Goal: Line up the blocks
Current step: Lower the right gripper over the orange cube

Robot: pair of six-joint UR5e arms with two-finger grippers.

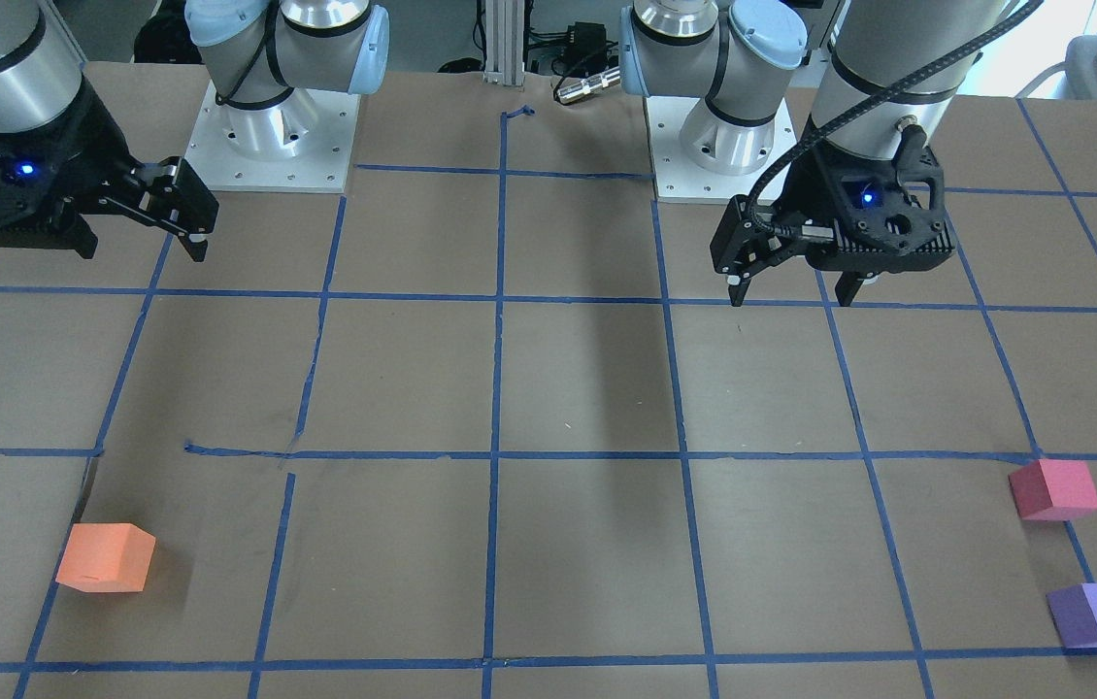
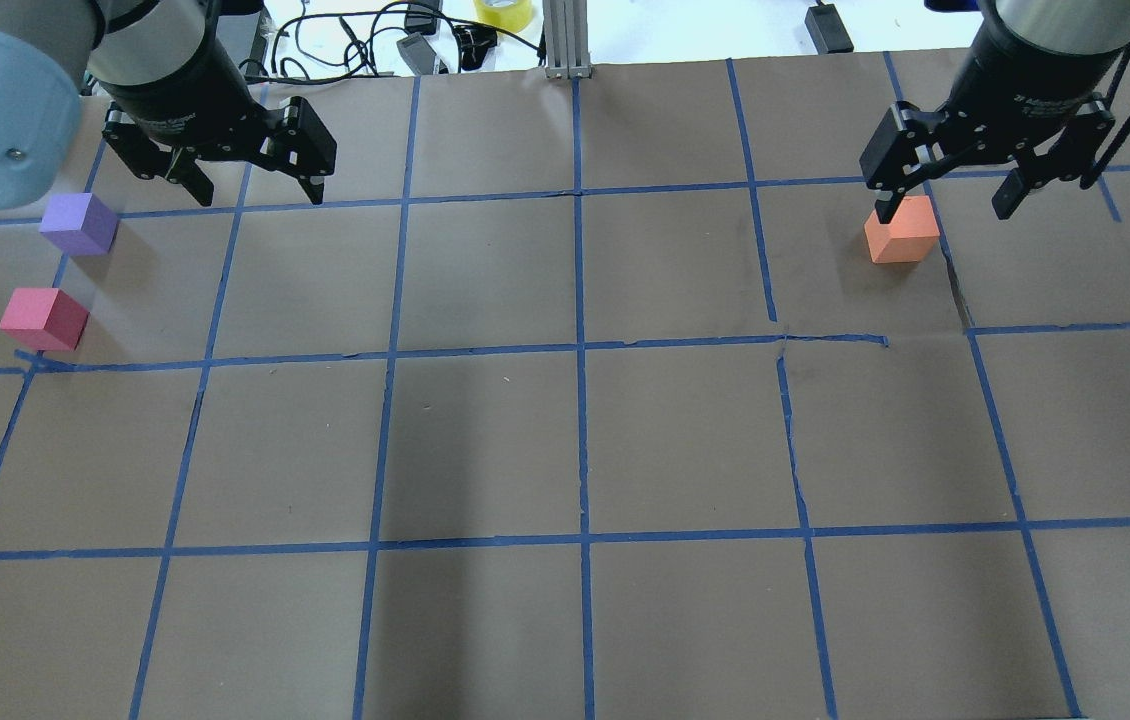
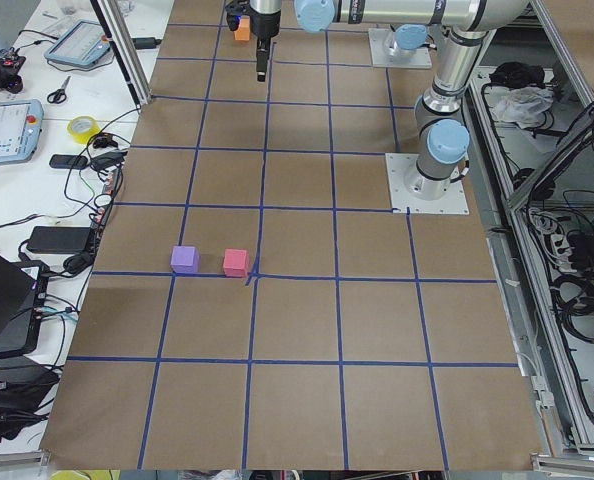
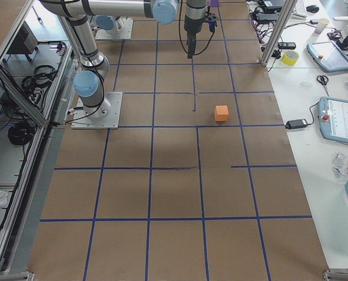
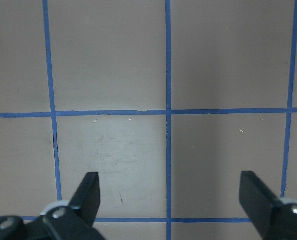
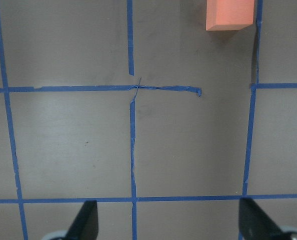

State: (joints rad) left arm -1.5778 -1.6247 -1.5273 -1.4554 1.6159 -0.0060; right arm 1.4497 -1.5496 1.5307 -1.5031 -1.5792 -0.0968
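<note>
Orange foam, by the look of it: the orange block (image 2: 902, 232) sat alone at about two o'clock from the table's middle in the overhead view. It appeared there just beside one finger of the right gripper (image 2: 945, 212), but the front view showed that gripper raised well clear of it. The pink block (image 2: 43, 318) lay near nine o'clock and the purple block (image 2: 78, 223) near ten. Those two were close together but not touching, and well apart from the orange one. So you had no line of three yet.

Both grippers hung above the table (image 2: 485, 440), holding nothing. The right one's jaws stood wide. The left gripper (image 2: 260, 190), at about eleven o'clock near the purple block, had its jaws wide too. Its wrist view showed only bare table and blue tape (image 2: 580, 350) between the fingers.

You could judge these cubes to be light, matte and a little soft. That would make them unlikely to slip but easy to squash or nudge aside. You would have done best to take each on two opposite flat faces. The jaws should be squared to its sides and low enough to catch the middle, and closed gently.
</note>
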